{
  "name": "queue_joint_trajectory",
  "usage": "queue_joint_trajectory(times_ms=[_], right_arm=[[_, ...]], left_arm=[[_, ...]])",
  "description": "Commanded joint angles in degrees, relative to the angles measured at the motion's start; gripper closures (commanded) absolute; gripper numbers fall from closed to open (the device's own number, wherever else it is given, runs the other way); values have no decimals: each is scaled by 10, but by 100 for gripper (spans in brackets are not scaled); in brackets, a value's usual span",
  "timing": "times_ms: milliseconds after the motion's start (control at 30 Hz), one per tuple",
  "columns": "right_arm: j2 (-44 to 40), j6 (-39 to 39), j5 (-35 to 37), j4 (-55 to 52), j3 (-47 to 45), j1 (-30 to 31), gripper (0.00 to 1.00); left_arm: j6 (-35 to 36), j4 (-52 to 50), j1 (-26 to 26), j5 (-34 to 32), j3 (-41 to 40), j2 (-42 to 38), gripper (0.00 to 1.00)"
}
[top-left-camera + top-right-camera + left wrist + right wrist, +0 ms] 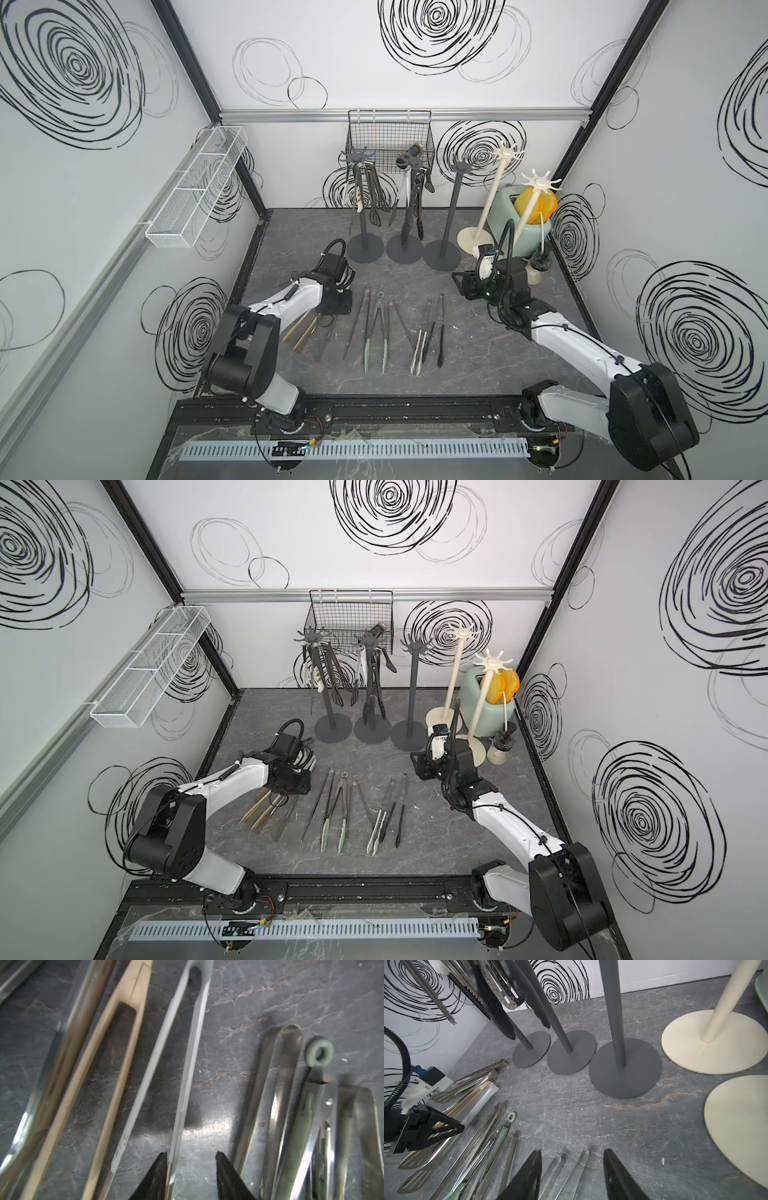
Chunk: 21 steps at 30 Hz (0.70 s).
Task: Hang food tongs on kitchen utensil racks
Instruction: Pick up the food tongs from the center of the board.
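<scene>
Several food tongs [378, 305] lie side by side on the desk [478, 353], and two of the dark grey racks [365, 251] at the back already carry tongs. Your left pincer [190, 1153] is low over the white tongs [190, 1064], jaws half apart and holding nothing. Only one arm of these tongs runs between the jaws, close to one finger [160, 1174], and the second arm is outside. I think you should shift sideways, toward the wooden tongs [136, 982], until both white arms are between the jaws, and then close, so that the tongs fold together and do not twist. Take care not to catch the wooden tongs just beside. Leave the joined end free, because it probably must go on a hook. Your right pincer [572, 1151] hovers open and empty over steel tongs [584, 1153], near the empty dark grey rack [614, 1022]; keep it out of the way.
</scene>
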Motion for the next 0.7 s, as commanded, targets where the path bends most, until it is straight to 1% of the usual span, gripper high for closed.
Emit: queue_joint_trajectory(times_ms=[0,167,467,667], right_arm=[[-12,3,6,-11,-8,2,49],[-8,4,10,-10,-11,2,49],[-8,10,19,-23,-11,1,49],[-21,11,26,-30,-13,1,49]], left_arm=[[-11,17,-3,-32,-8,11,56],[-13,25,-4,-32,-18,32,58],[-24,38,-18,-35,-21,59,74],[-25,41,-34,-37,-12,62,88]])
